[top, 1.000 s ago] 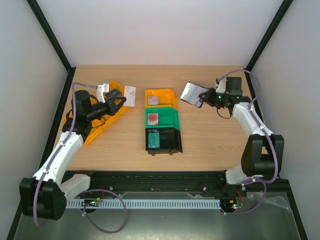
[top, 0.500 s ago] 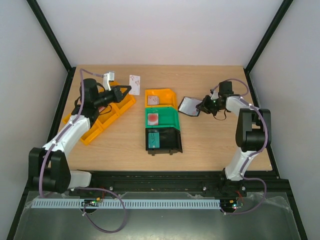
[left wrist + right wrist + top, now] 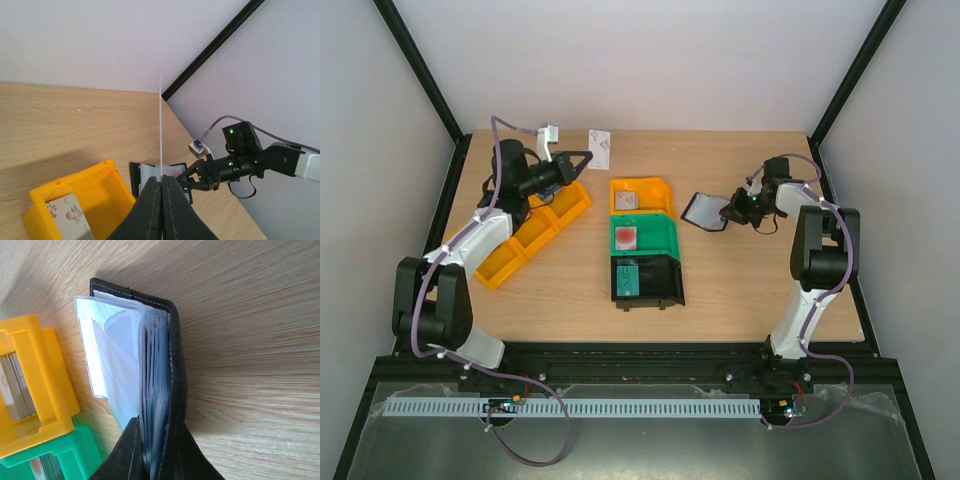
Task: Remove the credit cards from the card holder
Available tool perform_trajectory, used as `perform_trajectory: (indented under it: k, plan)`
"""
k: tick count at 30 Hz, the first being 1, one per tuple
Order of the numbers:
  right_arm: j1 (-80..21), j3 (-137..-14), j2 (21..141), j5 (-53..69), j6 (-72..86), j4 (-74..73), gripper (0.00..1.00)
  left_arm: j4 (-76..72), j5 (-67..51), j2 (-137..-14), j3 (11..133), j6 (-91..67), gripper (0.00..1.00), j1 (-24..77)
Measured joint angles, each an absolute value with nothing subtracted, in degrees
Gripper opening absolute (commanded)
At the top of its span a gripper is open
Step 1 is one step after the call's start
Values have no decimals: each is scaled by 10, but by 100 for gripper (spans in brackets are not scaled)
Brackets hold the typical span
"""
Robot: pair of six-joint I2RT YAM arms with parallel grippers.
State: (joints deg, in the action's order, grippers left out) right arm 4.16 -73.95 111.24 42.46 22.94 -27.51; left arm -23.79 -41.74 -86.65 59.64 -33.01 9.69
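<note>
The card holder [image 3: 703, 210], a black wallet with clear sleeves [image 3: 112, 365] fanned open, stands on edge on the table right of centre. My right gripper [image 3: 730, 211] is shut on its black cover [image 3: 178, 350] and several sleeves, pinching them from the near end [image 3: 157, 429]. No red credit cards show; what the sleeves hold is hidden. My left gripper [image 3: 582, 160] is shut on a pale card with red marks [image 3: 600, 148], held above the table's far left. In the left wrist view that card [image 3: 161, 130] is edge-on above my gripper [image 3: 161, 181], with the card holder [image 3: 134, 176] beyond.
An orange divided tray [image 3: 535, 225] lies under the left arm. In the middle stand a yellow bin [image 3: 663, 196], a green bin [image 3: 665, 240] and a black bin [image 3: 668, 283], each with a card inside. The yellow bin [image 3: 47, 385] sits close to the card holder.
The left gripper carried the pale card up and toward the far edge, away from the orange tray. The right gripper brought the card holder down onto the table.
</note>
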Motion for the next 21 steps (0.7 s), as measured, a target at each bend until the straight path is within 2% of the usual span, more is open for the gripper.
perform_trajectory:
  k: [2,6,8,11,14,17,21]
  plan:
    - [41,-746,1115,420,225,-282,10,-249,-418,-874,597,-335,2,97]
    - [42,-757,1124,401,216,-297,35,-264,-418,-880,597,-339,2,97]
    - [42,-765,1128,372,210,-312,44,-273,-420,-880,597,-339,2,97]
    - [45,-781,1128,318,208,-339,51,-283,-424,-880,597,-339,2,99]
    - [47,-804,1119,260,209,-357,54,-296,-427,-879,592,-336,2,102]
    - [42,-829,1088,212,204,-366,62,-307,-433,-879,585,-332,2,108]
    - [-11,-848,1011,245,169,-332,64,-328,-445,-878,574,-330,2,120]
